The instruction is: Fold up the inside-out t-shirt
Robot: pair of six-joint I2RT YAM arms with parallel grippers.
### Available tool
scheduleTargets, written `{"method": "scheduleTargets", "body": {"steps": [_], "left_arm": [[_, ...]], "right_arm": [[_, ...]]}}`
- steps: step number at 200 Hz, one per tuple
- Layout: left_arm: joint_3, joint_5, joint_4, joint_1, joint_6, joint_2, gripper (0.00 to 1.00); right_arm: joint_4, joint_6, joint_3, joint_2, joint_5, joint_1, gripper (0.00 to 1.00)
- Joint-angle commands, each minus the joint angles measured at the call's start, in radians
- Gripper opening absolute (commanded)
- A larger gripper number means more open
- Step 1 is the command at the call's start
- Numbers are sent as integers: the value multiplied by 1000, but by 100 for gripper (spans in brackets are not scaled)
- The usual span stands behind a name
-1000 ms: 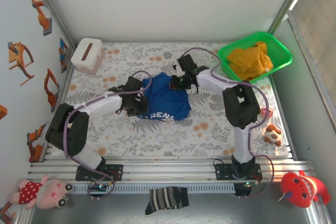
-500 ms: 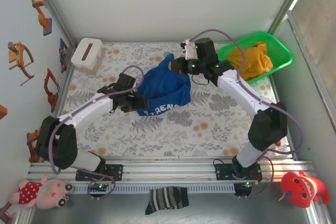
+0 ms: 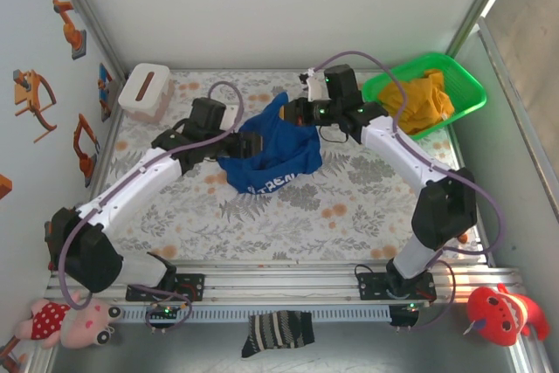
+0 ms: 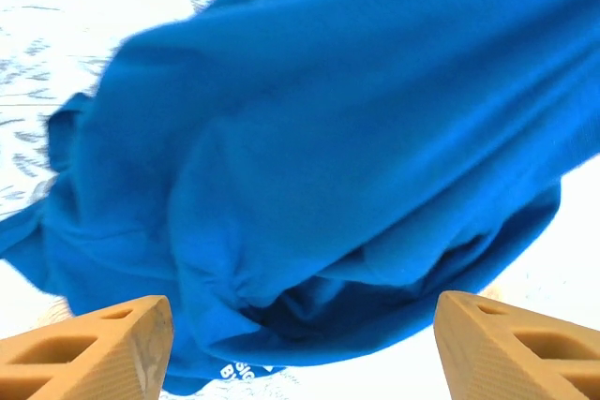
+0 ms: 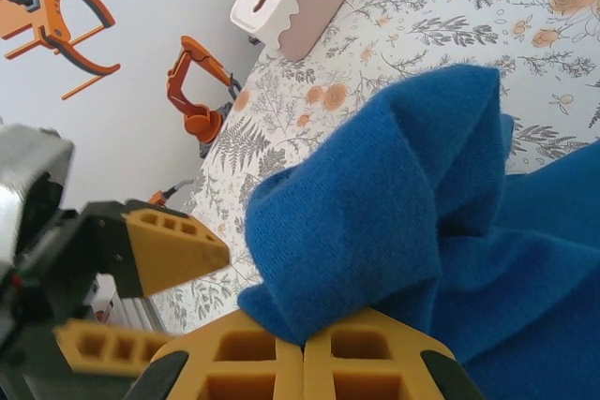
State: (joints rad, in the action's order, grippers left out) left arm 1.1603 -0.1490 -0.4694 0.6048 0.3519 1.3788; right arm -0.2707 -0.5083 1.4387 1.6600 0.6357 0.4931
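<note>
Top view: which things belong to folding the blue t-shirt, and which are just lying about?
In the job:
- t-shirt
- right gripper, shut on a fold of the t-shirt
- left gripper, open beside the t-shirt

Lying about:
- green basket holding a yellow garment
- white box
- striped sock
- pink toy
- red toy
- dog toy

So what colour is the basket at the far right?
Bright green basket, clearest in the top external view.

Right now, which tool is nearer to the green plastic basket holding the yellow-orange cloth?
Right. In the top view the right tool, shut on the royal-blue cloth t-shirt, is left of the green plastic basket; the open left tool is farther left, across the shirt.
</note>
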Motion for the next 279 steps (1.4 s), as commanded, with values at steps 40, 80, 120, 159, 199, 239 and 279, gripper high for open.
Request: {"method": "scheduleTargets", "body": {"steps": [40,80,120,159,199,239,279], "left_arm": [[-16,29,128,78,-140,96,71],[53,39,133,80,-157,203,64],[168,-5,94,68,-132,248,0],[367,-82,-86,22,-9,239,0],[398,-153,-116,-25,86,228,0],[410,-206,-117,-59,142,203,0],[426,-225,-122,-61,179,180,0]], "right_arm": [[60,-19,5,9,30,-7,0],[63,-26,-2,1,32,-6,0],[49,-9,-8,15,-8,-9,0],[36,-30,-59,-20,-171,-16,42],[92,-106,-210,-234,-320,45,37],[136,-130,-283,-282,-460,174,40],[269,-205,-255,-168,-398,243,34]]}}
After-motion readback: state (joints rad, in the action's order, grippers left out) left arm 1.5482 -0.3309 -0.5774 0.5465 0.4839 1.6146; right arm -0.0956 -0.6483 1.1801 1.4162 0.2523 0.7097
